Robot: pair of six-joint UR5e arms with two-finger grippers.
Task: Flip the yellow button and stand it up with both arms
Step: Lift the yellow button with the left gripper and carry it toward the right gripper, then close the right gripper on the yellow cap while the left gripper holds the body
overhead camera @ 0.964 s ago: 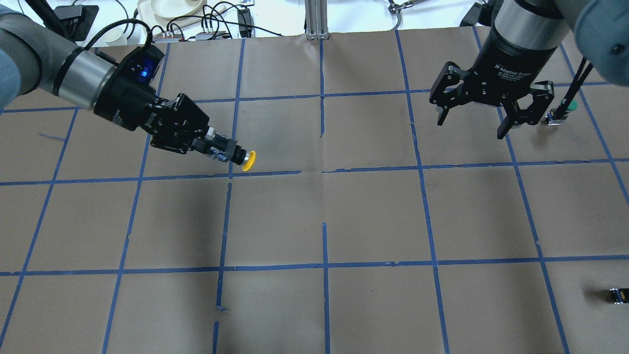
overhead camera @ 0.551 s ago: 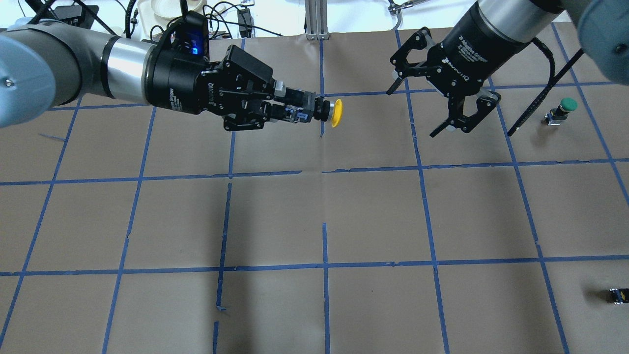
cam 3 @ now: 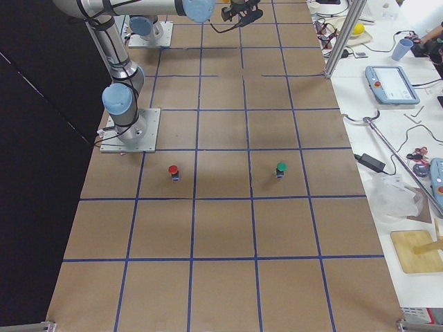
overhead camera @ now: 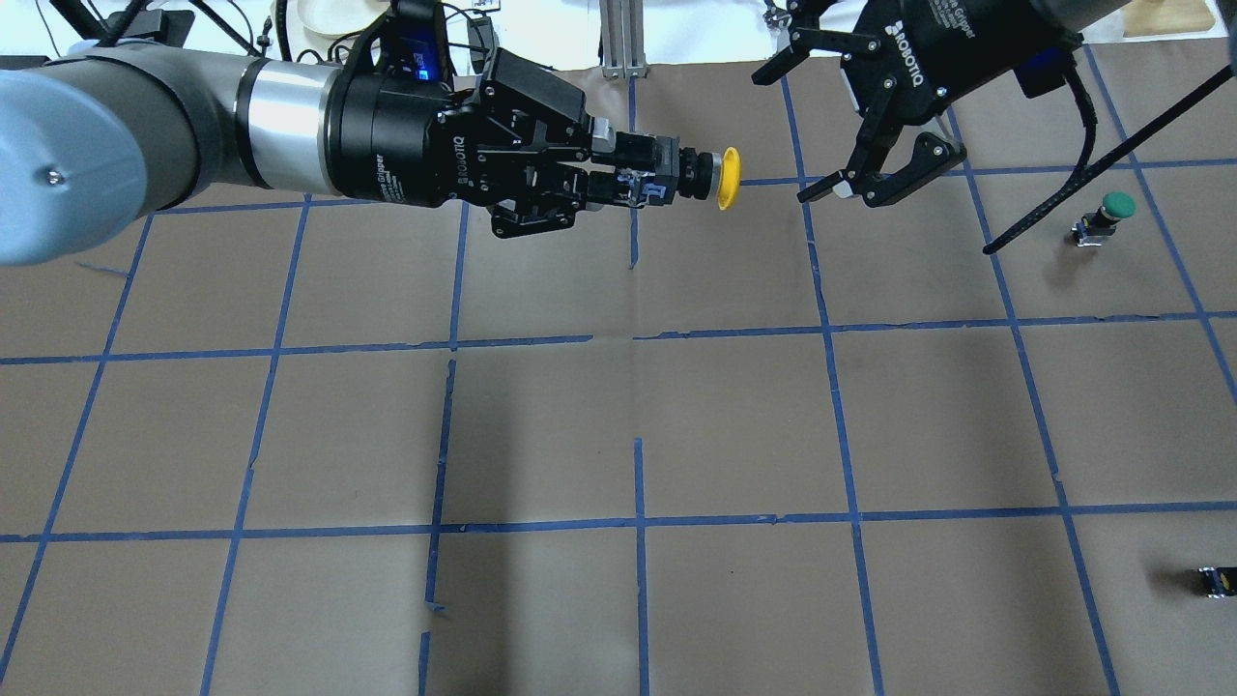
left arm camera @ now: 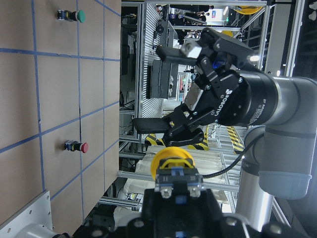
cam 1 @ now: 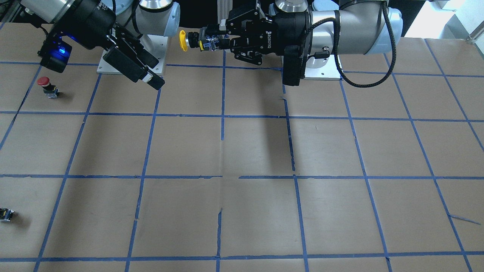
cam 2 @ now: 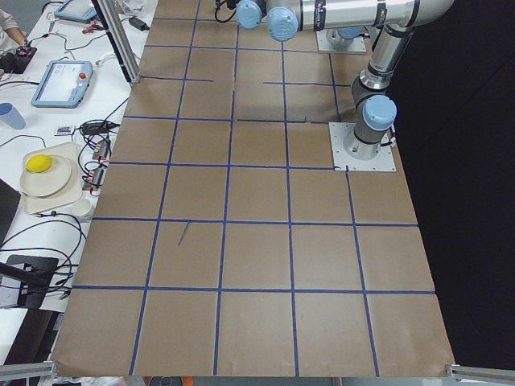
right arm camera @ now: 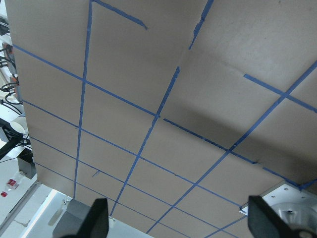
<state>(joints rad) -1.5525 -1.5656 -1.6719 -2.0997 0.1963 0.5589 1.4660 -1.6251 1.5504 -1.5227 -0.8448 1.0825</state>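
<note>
Silver left arm [overhead camera: 280,126] and right arm [cam 1: 45,6], pale-blue joint caps — black ROBOTIQ-marked left hand [overhead camera: 618,166] and right hand [overhead camera: 781,138], blue lights

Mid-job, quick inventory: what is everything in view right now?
table: 1, brown, blue tape grid.
yellow button: 1, yellow cap on black body, in the air, lying horizontal.
green button: 1, green cap, on the table, robot's right.
red button: 1, red cap, on the table, robot's right, nearer the robot.
left gripper: 1, black, shut on the yellow button's body.
right gripper: 1, black, open, facing the cap, not touching.
</note>
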